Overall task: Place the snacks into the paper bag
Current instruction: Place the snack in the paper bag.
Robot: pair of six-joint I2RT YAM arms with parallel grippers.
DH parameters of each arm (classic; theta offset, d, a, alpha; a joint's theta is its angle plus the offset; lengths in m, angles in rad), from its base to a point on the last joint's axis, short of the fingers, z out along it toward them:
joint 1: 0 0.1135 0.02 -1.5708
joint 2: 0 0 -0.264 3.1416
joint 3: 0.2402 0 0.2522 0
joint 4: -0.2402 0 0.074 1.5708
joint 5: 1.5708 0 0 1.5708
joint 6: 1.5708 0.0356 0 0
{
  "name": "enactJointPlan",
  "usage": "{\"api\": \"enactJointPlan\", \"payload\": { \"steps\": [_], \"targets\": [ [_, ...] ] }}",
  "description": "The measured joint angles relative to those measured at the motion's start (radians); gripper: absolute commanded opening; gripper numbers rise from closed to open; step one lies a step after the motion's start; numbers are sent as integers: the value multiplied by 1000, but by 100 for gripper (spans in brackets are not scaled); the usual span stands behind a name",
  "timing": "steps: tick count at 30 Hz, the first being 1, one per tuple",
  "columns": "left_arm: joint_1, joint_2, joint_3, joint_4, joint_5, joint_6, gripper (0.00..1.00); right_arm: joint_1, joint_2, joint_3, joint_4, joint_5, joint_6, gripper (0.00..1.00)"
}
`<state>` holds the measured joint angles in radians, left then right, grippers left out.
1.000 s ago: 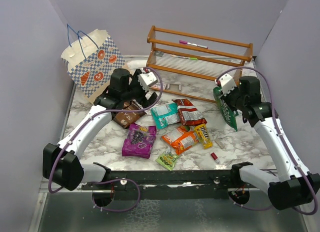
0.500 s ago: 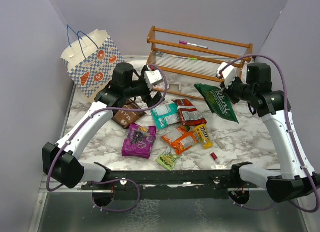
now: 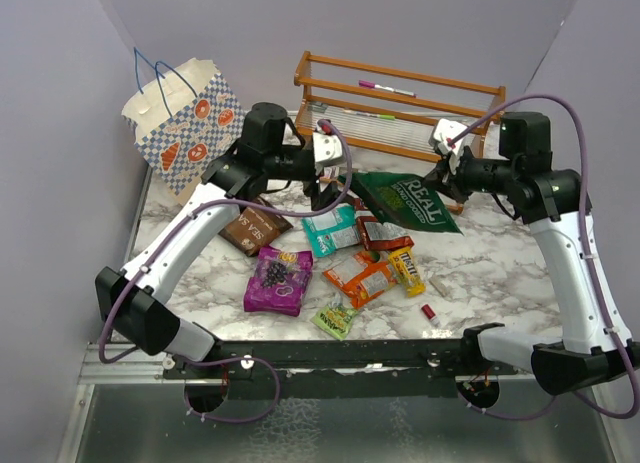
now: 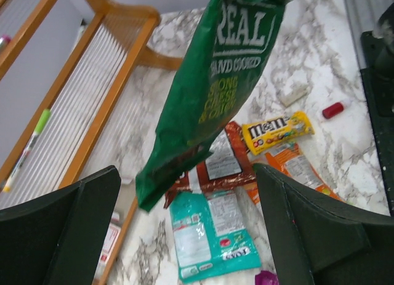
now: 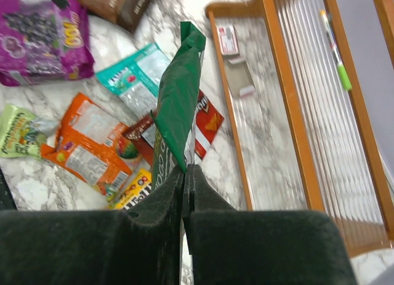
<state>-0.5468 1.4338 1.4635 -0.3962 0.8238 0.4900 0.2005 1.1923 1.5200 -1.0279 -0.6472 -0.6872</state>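
Over the last second the right gripper [image 3: 446, 175] has swung the large green multipack [image 3: 405, 198] from the right side of the marble table [image 3: 490, 273] to mid-table. The pack now hangs clear of the surface, above the red packet [image 3: 378, 228]. The right jaws are pressed together on one edge of the pack; the right wrist view shows the film pinched between them.

In the same interval the left gripper [image 3: 330, 186] has left the brown packet [image 3: 255, 226] and moved toward the pack. Its jaws are spread wide. In the left wrist view the pack's lower end sits in line with the gap and touches neither finger.

We read this as a handover being set up, because the paper bag [image 3: 185, 123] stands at the far left, on the left arm's side. The remaining packets lie on the table, not yet bagged.
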Motion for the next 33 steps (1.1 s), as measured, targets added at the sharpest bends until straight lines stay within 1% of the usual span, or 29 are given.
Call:
{"api": "enactJointPlan", "payload": {
  "steps": [7, 12, 15, 16, 22, 24, 28, 30, 31, 33],
  "targets": [
    [-80, 79, 118, -43, 64, 27, 96, 8, 15, 28, -13, -137, -13, 1],
    [-127, 123, 165, -69, 72, 49, 88, 11, 25, 27, -18, -192, -14, 1],
    [-151, 142, 167, -80, 72, 52, 82, 16, 22, 23, -13, -219, -12, 1],
    [-158, 148, 167, -85, 72, 53, 79, 16, 21, 19, -11, -226, -9, 1],
    [-195, 202, 189, -100, 72, 42, 46, 16, 13, -15, 8, -256, 6, 1],
    [-200, 212, 195, -101, 72, 34, 32, 16, 6, -31, 13, -259, 11, 1],
    [-201, 216, 195, -103, 72, 22, 0, 17, -9, -51, 28, -261, 29, 1],
    [-202, 216, 195, -98, 70, 19, 0, 17, -18, -57, 42, -261, 42, 1],
    [-202, 214, 195, -95, 69, 17, 0, 17, -24, -63, 50, -260, 51, 5],
    [-202, 203, 180, -75, 56, 13, 0, 17, -38, -76, 68, -259, 73, 21]
  ]
}}
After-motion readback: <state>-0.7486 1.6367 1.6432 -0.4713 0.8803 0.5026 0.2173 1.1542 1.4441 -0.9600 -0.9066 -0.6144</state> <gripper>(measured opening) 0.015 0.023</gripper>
